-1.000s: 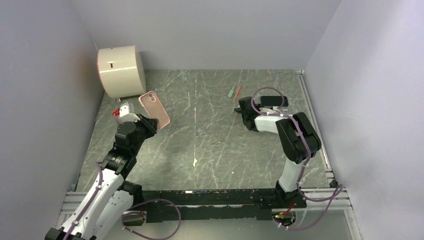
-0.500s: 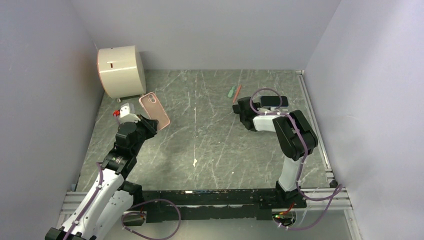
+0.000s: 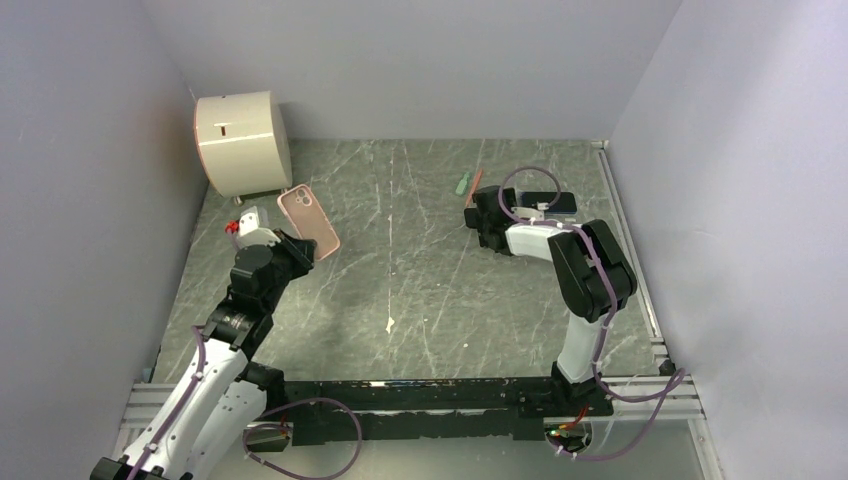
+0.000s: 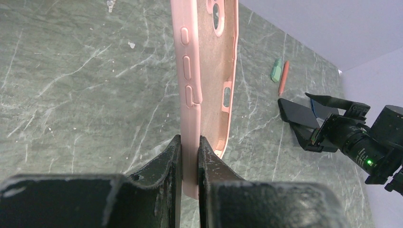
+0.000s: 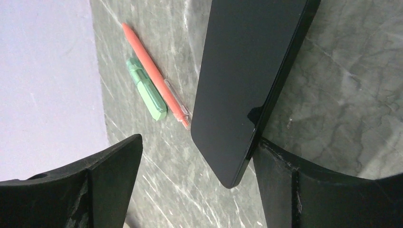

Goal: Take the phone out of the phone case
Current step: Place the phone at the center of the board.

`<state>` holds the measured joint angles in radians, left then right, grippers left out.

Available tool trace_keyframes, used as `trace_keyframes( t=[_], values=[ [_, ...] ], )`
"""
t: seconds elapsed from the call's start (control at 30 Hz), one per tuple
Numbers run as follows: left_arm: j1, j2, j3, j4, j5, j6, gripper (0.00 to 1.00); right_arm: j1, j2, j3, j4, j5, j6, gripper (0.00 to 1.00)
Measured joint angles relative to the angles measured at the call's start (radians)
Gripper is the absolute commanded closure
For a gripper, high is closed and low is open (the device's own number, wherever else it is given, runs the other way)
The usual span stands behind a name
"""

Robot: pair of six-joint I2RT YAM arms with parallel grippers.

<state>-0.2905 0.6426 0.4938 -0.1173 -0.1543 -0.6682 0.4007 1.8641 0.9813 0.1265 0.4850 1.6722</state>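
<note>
A lab test cell: plain grey walls point(image 3: 420, 60) enclose a marble-patterned table point(image 3: 420, 270) with 2 bolted arms.

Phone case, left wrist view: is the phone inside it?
No, the phone case shows its bare inner lining, with nothing seated in it.

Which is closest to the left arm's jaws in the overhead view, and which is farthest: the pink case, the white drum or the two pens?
1. Pink case: clamped by the left gripper.
2. White drum: back-left corner.
3. Green marker and orange pen: back, right of centre; too close together to rank.
</note>
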Motion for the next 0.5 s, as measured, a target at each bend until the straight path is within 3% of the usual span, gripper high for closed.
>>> trace_keyframes(
  t=[0.27,0.5],
  values=[
    [0.000,-0.006,0.000,0.000,0.000,0.000,0.97,-0.001,0.000,0.084,-0.179,-0.011,-0.051,0.07],
    [0.000,-0.006,0.000,0.000,0.000,0.000,0.97,-0.011,0.000,0.125,-0.239,-0.021,-0.068,0.07]
  ],
)
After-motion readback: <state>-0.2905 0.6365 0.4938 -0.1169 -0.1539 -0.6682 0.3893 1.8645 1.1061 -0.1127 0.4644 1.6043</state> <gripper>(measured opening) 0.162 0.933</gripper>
